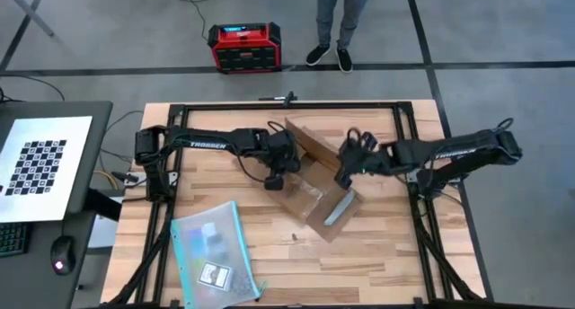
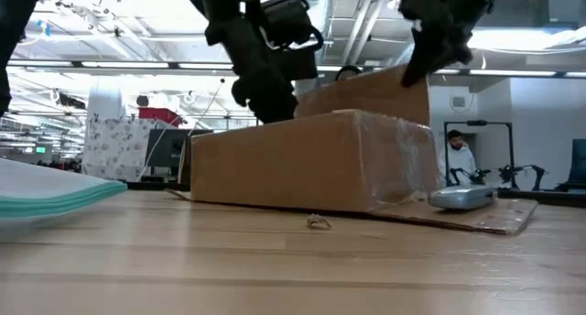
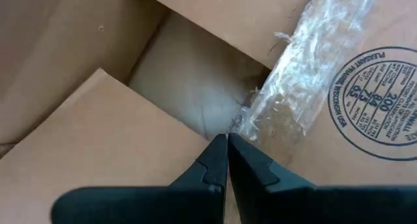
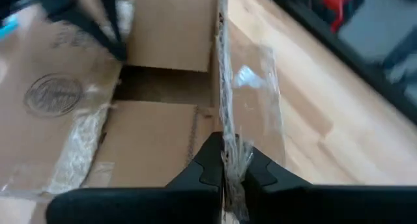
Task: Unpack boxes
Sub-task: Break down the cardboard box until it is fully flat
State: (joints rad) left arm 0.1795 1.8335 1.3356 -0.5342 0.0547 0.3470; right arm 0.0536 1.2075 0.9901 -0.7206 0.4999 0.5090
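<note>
The brown cardboard box (image 1: 310,197) sits mid-table with its flaps open; one flap (image 2: 476,216) lies flat on the wood toward the near right. Another flap (image 1: 310,143) stands up along the far side, carrying clear tape (image 4: 254,87). My right gripper (image 4: 225,155) is shut at that flap's end (image 2: 417,68). My left gripper (image 3: 227,138) is shut and slants down into the box's opening (image 1: 272,181), its tips at the gap between the inner flaps, beside crumpled tape (image 3: 273,113). My right gripper pinches the standing flap's taped edge (image 4: 223,136) between its two fingers, crumpled tape (image 4: 236,160) bunched at the tips. Whether cardboard lies between them or only tape cannot be told. The fingers slant down from the table's right. My left gripper's shut tips sit at an inner flap's edge (image 3: 195,129); I cannot tell whether they touch it.
A clear teal-edged pouch (image 1: 211,251) lies at the near left. A grey flat object (image 2: 462,198) rests on the lowered flap. A small scrap (image 2: 318,222) lies on the wood in front of the box. A red and black case (image 1: 244,47) and a person stand beyond the table.
</note>
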